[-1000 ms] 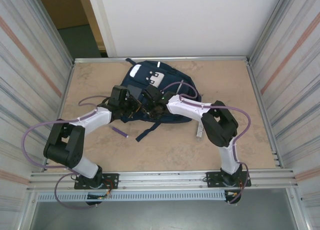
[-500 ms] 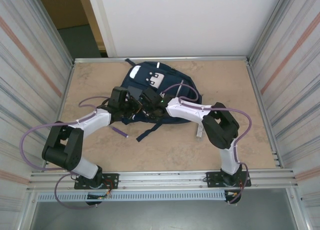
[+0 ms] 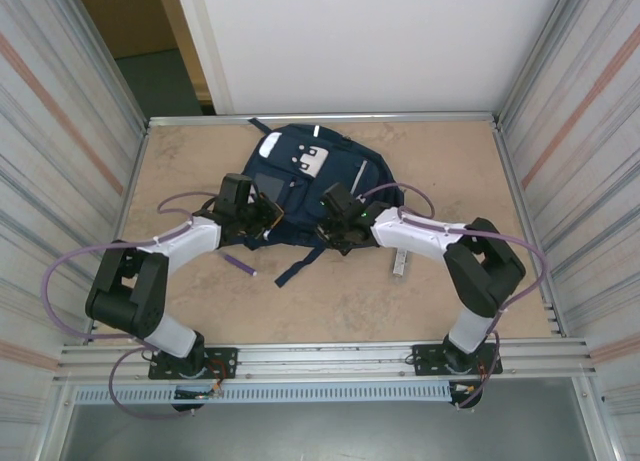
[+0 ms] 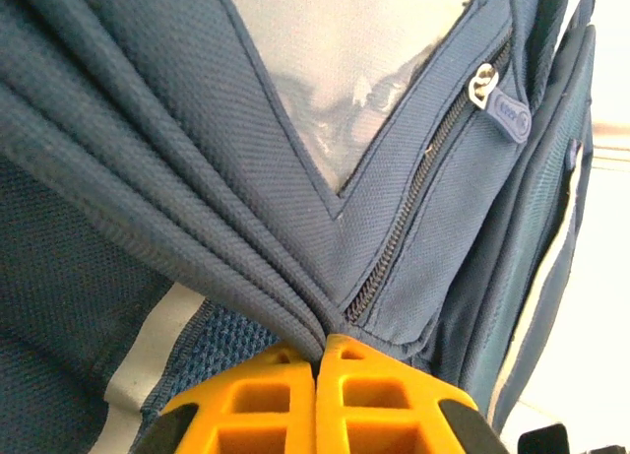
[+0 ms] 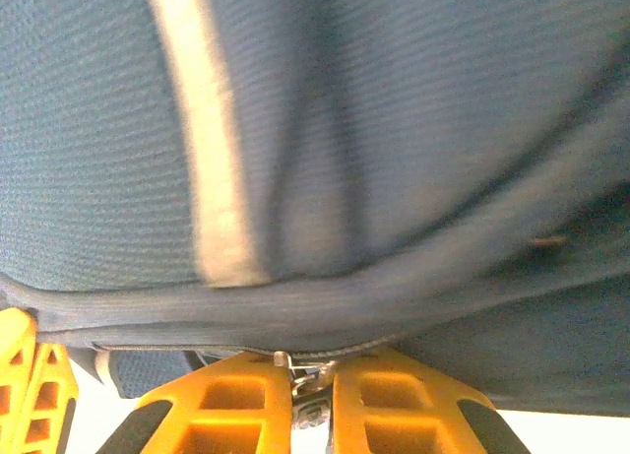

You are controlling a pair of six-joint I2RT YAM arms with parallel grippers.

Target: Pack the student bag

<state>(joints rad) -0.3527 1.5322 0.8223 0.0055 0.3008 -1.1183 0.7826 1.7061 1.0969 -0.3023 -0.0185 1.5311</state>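
The student bag (image 3: 318,181), a large navy backpack with white patches, lies at the back middle of the table. My left gripper (image 3: 262,214) is at its near left edge. In the left wrist view that gripper (image 4: 320,348) is shut on a pinched fold of the bag's fabric (image 4: 246,267), beside a zipper line. My right gripper (image 3: 336,211) is at the bag's near edge, right of centre. Its orange fingers (image 5: 246,395) are shut on a small metal zipper pull (image 5: 313,377) under the bag's seam. A pale stripe (image 5: 207,129) crosses the fabric above.
A purple pen (image 3: 238,264) lies on the table in front of the left gripper. A dark strap (image 3: 300,264) trails from the bag toward me. A small pale flat object (image 3: 399,264) lies under the right forearm. Metal walls close in both sides.
The right gripper has closed on the zipper pull and moved right along the bag's near edge, its elbow swinging out to the right. The left gripper stays shut on the fabric.
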